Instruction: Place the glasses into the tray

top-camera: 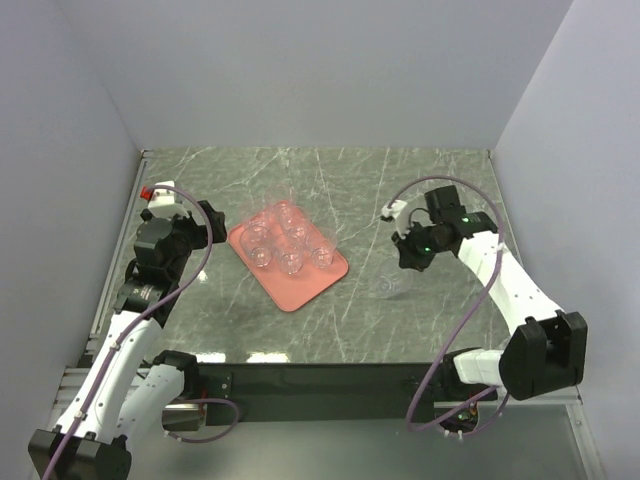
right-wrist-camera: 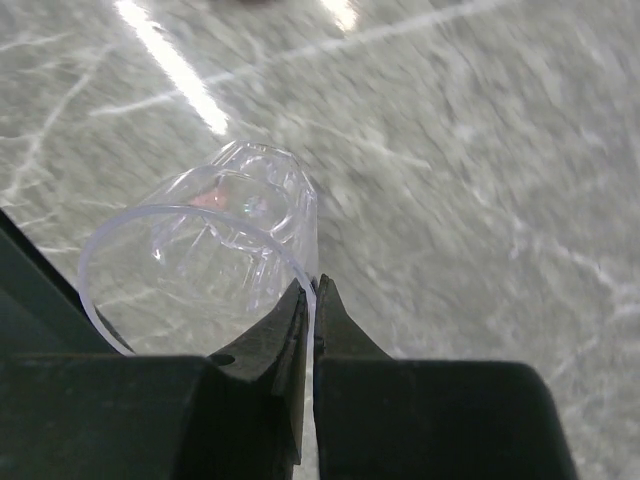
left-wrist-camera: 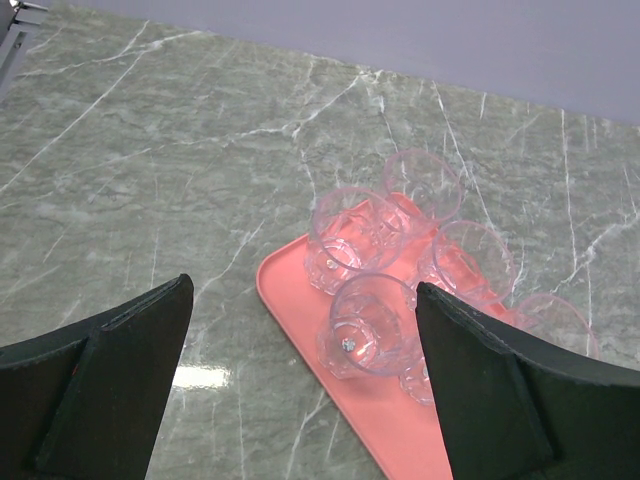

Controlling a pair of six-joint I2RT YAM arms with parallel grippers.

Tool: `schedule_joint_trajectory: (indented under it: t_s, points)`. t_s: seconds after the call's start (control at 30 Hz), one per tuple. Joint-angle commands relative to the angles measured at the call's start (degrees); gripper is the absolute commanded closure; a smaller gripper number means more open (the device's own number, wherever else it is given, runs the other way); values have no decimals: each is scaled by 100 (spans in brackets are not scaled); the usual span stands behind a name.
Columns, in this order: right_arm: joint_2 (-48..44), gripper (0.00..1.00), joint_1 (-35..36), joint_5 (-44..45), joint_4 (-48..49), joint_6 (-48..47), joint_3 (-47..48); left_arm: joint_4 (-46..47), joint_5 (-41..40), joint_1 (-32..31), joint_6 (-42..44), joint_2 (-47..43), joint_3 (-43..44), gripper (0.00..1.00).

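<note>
The tray (left-wrist-camera: 287,290) runs off the left wrist view's bottom edge, and a dark finger (left-wrist-camera: 490,400) hides parts of two glasses (left-wrist-camera: 550,318). The right wrist view's table (right-wrist-camera: 480,150) is blurred.

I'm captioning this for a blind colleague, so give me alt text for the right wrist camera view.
The right gripper is shut on the rim of a clear drinking glass, pinching its thin wall between the two dark fingertips. The glass leans away from the camera, base farthest, with a blurred grey marbled table behind it.
</note>
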Motion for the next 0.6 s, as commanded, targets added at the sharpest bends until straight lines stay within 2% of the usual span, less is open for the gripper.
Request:
schedule_joint_trajectory:
  t_s: [0.0,0.33,0.57]
  points:
    - [155,100,550,48,253,242,441,192,-62,-13,110,-81,36,1]
    - [1069,100,2236,505,649,733,1477,184,-238,-13,137,-108,18,1]
    - [1764,100,3099,1041,843,1121,2092,175,-554,-5,119,-230,1,1]
